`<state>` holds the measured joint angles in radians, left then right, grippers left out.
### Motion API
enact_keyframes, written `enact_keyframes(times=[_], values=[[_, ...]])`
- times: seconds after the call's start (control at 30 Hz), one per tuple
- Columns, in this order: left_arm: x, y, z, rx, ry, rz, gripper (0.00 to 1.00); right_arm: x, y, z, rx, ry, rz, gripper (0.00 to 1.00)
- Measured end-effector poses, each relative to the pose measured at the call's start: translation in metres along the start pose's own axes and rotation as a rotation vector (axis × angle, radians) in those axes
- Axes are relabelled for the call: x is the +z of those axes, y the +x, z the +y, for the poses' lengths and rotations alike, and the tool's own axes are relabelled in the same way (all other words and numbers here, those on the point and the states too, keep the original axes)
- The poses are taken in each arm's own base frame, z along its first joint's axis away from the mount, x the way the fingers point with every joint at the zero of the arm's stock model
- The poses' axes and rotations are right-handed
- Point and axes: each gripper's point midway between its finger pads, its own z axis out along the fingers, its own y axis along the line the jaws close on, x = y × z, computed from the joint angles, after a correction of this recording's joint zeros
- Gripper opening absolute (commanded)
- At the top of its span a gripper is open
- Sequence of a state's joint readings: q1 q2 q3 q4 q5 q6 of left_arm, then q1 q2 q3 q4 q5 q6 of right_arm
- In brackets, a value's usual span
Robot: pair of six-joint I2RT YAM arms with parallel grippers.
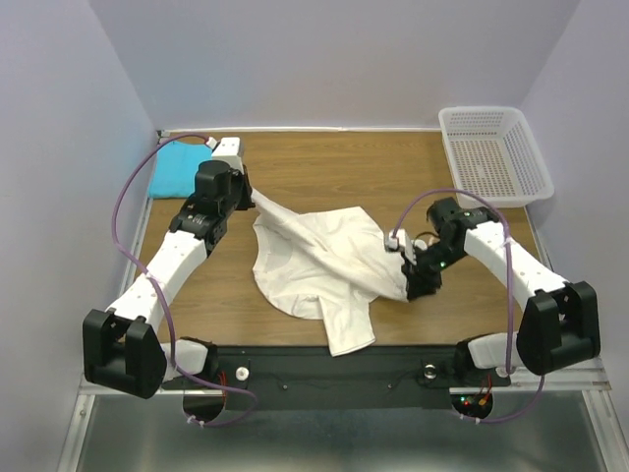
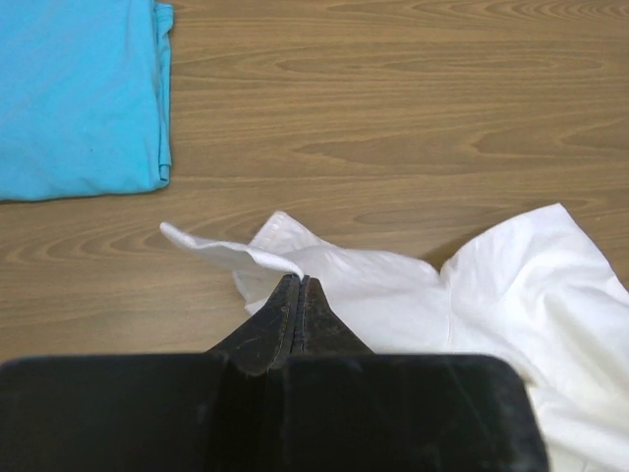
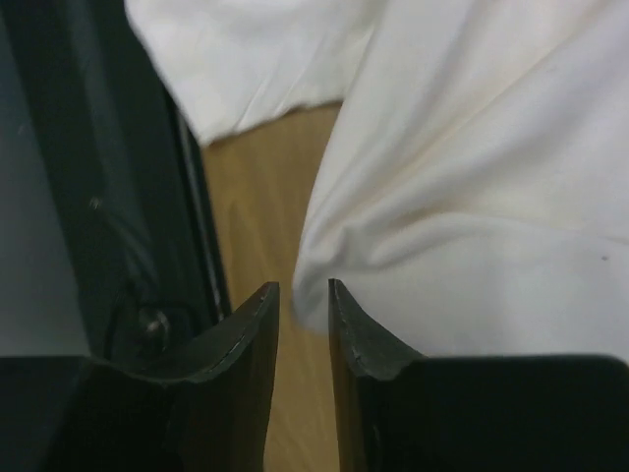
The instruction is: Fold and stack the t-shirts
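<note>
The cream-white t-shirt point(image 1: 314, 261) lies crumpled in the middle of the wooden table. My left gripper point(image 1: 253, 197) is shut on its far-left edge, and the cloth rises in a taut ridge towards it. In the left wrist view the closed gripper point(image 2: 298, 280) pinches a white flap point(image 2: 236, 254). The turquoise t-shirt point(image 1: 177, 169) lies folded at the far left corner point(image 2: 79, 98). My right gripper point(image 1: 411, 293) hangs at the white shirt's near-right edge. Its jaws stand slightly apart point(image 3: 303, 290), with a fold of the white shirt point(image 3: 462, 197) just beyond the tips and wood showing in the gap.
A white mesh basket point(image 1: 450, 157) stands at the far right corner. The black front rail point(image 1: 324, 359) runs along the near edge, close to my right gripper, with a hem of the white shirt point(image 1: 349, 334) reaching it. Purple walls close in on the sides.
</note>
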<state>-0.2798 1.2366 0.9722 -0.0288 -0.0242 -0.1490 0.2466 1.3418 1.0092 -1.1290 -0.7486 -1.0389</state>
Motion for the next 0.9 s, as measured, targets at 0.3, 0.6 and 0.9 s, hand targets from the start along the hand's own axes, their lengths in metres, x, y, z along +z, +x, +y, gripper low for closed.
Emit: enact_keyframes(times=[0.3,0.6,0.9], values=[[0.000,0.007,-0.004,0.001,0.028,0.017,0.00,-0.048,-0.002,-0.002,0.004,0.234,0.066,0.67],[-0.008,0.016,-0.008,-0.005,0.069,0.024,0.00,0.004,-0.029,-0.153,0.437,0.351,-0.083,0.68],[-0.025,0.011,-0.012,-0.021,0.101,-0.008,0.00,0.062,-0.063,-0.230,0.555,0.365,-0.106,0.65]])
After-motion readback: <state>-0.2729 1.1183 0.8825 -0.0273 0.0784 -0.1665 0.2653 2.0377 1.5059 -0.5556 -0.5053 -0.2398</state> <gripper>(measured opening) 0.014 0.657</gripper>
